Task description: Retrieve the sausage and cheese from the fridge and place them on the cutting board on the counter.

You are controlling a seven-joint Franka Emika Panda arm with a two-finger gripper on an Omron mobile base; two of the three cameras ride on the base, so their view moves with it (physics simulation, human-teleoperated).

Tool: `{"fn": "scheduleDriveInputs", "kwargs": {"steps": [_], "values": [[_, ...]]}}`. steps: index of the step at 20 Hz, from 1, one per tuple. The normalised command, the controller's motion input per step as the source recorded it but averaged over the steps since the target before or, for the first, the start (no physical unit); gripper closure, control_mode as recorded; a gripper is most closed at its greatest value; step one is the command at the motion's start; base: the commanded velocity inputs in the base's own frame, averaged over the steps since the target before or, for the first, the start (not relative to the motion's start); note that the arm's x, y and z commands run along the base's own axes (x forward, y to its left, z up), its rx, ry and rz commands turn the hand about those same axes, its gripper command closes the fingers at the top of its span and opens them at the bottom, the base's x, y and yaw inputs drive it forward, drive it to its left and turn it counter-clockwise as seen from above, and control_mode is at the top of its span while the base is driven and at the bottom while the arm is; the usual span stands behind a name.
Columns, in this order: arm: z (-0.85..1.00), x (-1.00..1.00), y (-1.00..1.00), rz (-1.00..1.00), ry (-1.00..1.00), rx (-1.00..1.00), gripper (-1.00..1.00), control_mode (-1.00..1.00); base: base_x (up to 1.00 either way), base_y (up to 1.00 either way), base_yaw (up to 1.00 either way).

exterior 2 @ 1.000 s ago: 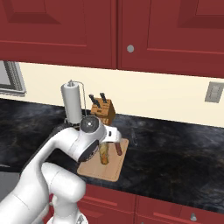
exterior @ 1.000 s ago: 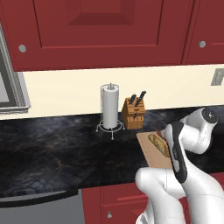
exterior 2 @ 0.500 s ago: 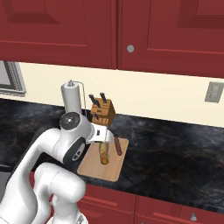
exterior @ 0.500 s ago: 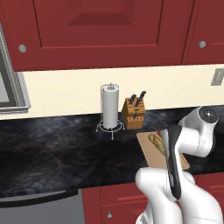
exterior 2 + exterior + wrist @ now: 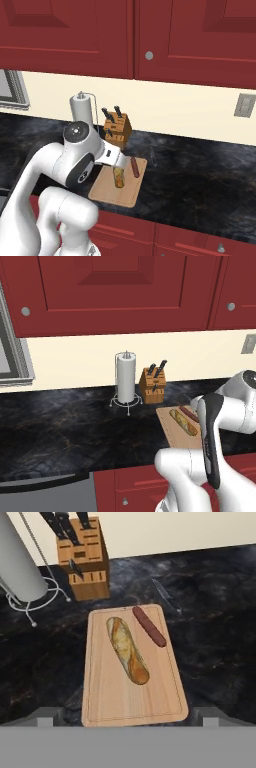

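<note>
The light tan cutting board [image 5: 100, 697] [image 5: 107, 190] [image 5: 172, 428] lies on the black marbled counter [image 5: 75, 431]. On it lie the dark red-brown sausage [image 5: 149, 626] [image 5: 134, 167] [image 5: 189, 413] and, beside it, a baguette [image 5: 128, 649] [image 5: 119, 177] [image 5: 183, 422], a long golden-yellow mottled piece. They lie apart, nearly parallel. My gripper [image 5: 129, 718] hangs above the board's near end, open, with nothing between its wide-set fingertips. My white forearm covers the board's right side in the left base view. The fridge is out of view.
A wooden knife block [image 5: 82, 557] [image 5: 152, 383] and a paper towel roll on a wire stand [image 5: 15, 567] [image 5: 125, 378] stand behind the board against the cream wall. Red cabinets hang above. A steel appliance [image 5: 10, 356] sits at the far left.
My hand has drawn up and back from the board, the arm folding closer to the base. The sausage and baguette have stayed where they lay.
</note>
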Motion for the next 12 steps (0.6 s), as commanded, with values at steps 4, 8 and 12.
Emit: {"fn": "scheduleDriveInputs", "kwargs": {"steps": [4,8,12], "values": [[0.0,0.0,0.0,0.0,0.0,0.0,-1.0,1.0,-0.13,0.0,0.0],[0.0,0.0,0.0,0.0,0.0,0.0,-1.0,1.0,-0.77,0.0,0.03],[0.0,0.0,0.0,0.0,0.0,0.0,-1.0,1.0,-0.9,0.0,0.0]]}}
